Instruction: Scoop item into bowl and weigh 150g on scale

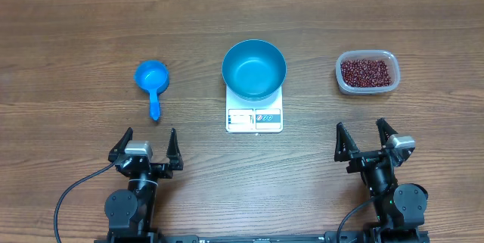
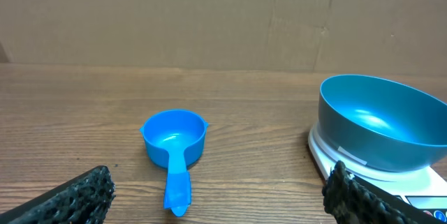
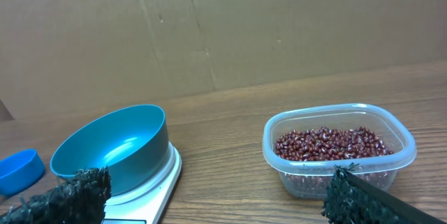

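bowl (image 1: 254, 69) sits on scale (image 1: 254, 119) for direct weighing; scoop (image 1: 152, 78) by left hand (image 1: 149, 138), beans (image 1: 367, 72) by right hand (image 1: 361, 128); both hands apart, empty

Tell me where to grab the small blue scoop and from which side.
Take the scoop by its handle, midway along, coming down from above with the open left claw. The handle lies flat, pointing back toward that arm, and looks slim enough to pinch across; the round cup is wider.
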